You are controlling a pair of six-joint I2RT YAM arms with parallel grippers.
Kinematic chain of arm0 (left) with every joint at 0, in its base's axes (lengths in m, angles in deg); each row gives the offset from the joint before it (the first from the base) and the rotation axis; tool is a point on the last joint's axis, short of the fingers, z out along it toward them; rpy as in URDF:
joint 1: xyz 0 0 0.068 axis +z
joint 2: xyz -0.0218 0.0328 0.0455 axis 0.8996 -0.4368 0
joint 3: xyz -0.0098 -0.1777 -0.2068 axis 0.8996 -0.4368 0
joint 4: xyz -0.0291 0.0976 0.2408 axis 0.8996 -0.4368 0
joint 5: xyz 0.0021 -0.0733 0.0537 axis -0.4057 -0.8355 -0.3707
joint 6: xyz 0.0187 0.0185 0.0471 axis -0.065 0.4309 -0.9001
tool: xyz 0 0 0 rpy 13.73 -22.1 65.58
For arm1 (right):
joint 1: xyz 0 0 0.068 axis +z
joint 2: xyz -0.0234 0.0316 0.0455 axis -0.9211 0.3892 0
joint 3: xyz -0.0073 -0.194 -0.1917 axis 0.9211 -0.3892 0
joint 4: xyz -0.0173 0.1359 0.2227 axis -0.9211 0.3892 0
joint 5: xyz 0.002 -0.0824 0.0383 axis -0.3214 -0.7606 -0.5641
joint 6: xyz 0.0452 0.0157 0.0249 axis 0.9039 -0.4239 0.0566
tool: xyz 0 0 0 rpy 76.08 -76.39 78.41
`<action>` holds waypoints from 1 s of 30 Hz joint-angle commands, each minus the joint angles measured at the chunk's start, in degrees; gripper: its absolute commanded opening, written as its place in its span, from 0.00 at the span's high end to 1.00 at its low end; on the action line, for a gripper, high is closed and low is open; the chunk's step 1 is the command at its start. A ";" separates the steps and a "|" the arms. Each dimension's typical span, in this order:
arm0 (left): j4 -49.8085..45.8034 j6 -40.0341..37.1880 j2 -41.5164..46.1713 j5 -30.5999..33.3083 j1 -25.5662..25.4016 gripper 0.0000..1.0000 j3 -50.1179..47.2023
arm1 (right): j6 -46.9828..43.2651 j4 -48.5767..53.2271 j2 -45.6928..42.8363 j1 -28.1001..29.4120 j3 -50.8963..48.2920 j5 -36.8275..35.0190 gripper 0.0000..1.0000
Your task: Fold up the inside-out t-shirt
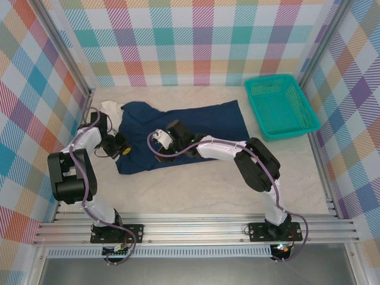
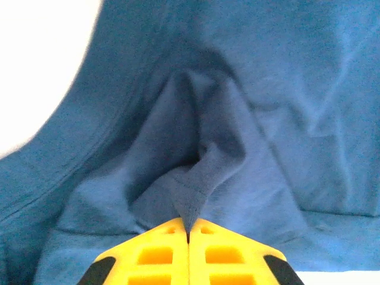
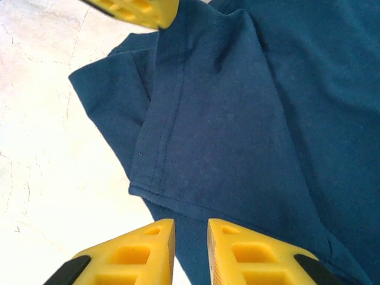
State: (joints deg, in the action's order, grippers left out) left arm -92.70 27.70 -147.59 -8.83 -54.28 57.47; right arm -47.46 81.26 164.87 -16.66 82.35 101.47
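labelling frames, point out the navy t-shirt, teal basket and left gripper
navy t-shirt [image 1: 208, 122], top view, middle of the body
teal basket [image 1: 279, 107], top view, bare mesh floor
left gripper [image 2: 189, 227], left wrist view, between shut fingertips

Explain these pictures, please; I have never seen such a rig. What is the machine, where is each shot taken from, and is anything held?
These are two robot arms bolted to the near edge of a table, each ending in a yellow two-finger gripper. The wide picture comes from a fixed camera overhead. The two close-ups come from cameras on the wrists, looking out past each gripper. On the table lie a dark navy t-shirt and, to the right, an empty teal basket. The left gripper is shut on a pinched-up fold of the shirt. The right gripper hangs over the shirt's edge, jaws slightly apart, holding nothing.
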 commanded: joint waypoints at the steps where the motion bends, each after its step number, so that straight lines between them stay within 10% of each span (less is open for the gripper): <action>1: 1.71 2.87 -0.63 -4.89 -0.31 0.99 2.89 | 1.91 -1.54 -3.68 -0.63 -2.37 -0.23 0.79; 30: 5.58 7.88 -6.23 -6.45 -0.25 1.00 8.43 | -10.59 -0.15 11.17 7.36 12.21 -3.12 0.41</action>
State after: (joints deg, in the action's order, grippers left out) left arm -86.95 35.30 -153.76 -15.06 -54.28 64.70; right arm -55.07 79.09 174.05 -9.47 91.73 98.72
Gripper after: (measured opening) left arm 0.046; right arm 0.584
